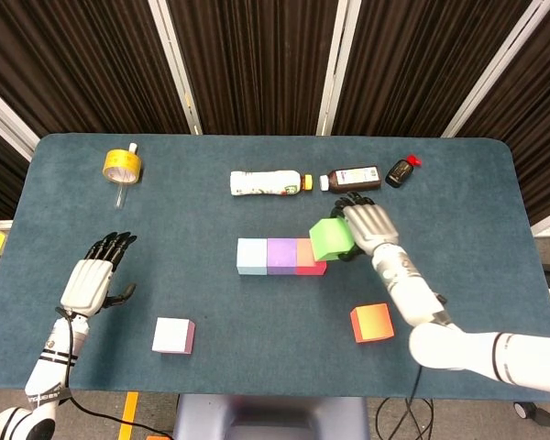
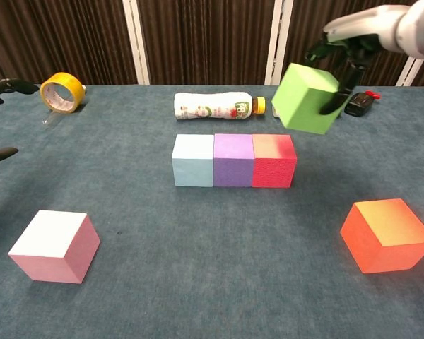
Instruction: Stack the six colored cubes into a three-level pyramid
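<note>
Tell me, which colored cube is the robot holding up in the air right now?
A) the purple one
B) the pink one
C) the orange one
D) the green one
D: the right hand grips the green cube in the air above the right end of the row, while the other cubes sit on the table.
</note>
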You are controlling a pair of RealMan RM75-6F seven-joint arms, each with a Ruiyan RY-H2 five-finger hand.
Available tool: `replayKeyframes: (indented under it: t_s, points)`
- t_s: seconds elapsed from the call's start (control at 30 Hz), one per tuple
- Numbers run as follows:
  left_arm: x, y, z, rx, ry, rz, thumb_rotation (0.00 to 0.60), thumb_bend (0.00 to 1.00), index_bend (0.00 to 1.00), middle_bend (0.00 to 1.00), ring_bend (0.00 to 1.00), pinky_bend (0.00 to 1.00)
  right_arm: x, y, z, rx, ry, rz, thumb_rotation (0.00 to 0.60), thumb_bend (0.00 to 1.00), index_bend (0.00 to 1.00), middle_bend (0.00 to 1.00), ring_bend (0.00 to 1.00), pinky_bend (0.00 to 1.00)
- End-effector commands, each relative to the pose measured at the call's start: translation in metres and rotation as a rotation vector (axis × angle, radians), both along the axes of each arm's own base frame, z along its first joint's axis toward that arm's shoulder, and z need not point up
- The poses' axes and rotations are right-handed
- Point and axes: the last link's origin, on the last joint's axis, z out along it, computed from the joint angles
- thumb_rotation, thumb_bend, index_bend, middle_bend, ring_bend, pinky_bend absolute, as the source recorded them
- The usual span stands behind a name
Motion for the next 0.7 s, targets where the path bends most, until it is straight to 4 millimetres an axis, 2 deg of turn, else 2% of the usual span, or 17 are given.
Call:
replayKeyframes:
  t_s: [0.03,0.37,0.7]
  points:
    - [-0.002,0.0,-0.001,-0.006,-0.001,0.002,0.6,0.33,0.11,0.08,0.03,0.13,0.027,-0.001,-0.013,-0.001,0.039,0.006,0.6,0.36,0.63,0.26,0.13,0.25]
    - [-0.009,-0.001,-0.002,-0.014,-0.01,0.015,0.6,0.33,0.1,0.07,0.03,0.13,0.048,-0.007,-0.035,0.01,0.142,-0.019,0.6,0.36,0.63,0.26,0.13,0.25]
    - [-0.013,-0.002,-0.006,-0.028,-0.029,0.017,0.6,0.33,0.1,0.07,0.03,0.13,0.057,-0.01,-0.053,0.013,0.213,-0.053,0.6,0.36,0.63,0.26,0.13,0.25]
